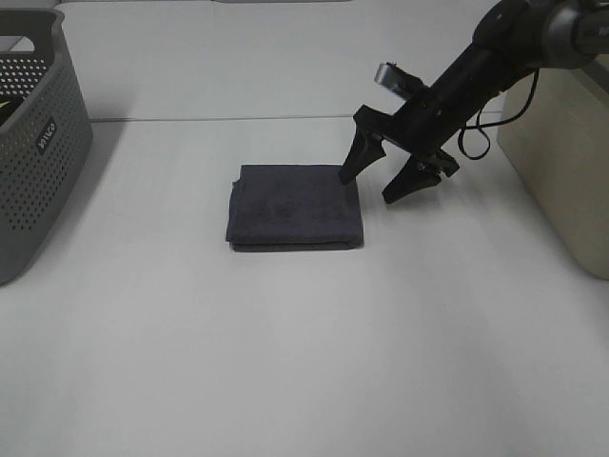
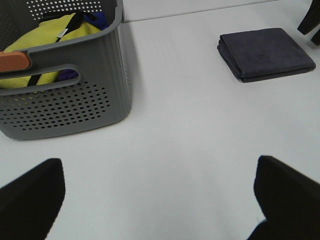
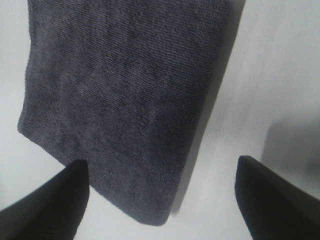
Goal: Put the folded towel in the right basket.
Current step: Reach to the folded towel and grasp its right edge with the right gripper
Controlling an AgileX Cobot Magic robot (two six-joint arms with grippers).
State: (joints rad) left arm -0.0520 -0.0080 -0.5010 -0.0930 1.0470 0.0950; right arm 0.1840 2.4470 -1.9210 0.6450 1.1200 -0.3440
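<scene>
The folded towel [image 1: 295, 205] looks soft and limp, best pinched at the edge straddled by the spread-apart right gripper [image 1: 367, 189].

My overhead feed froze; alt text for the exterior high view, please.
The right gripper, open, straddles the far right corner of a folded dark towel on the table, one finger at the towel's corner, the other beside it. A grey perforated basket sits at the left edge, a beige basket at the right.
</scene>
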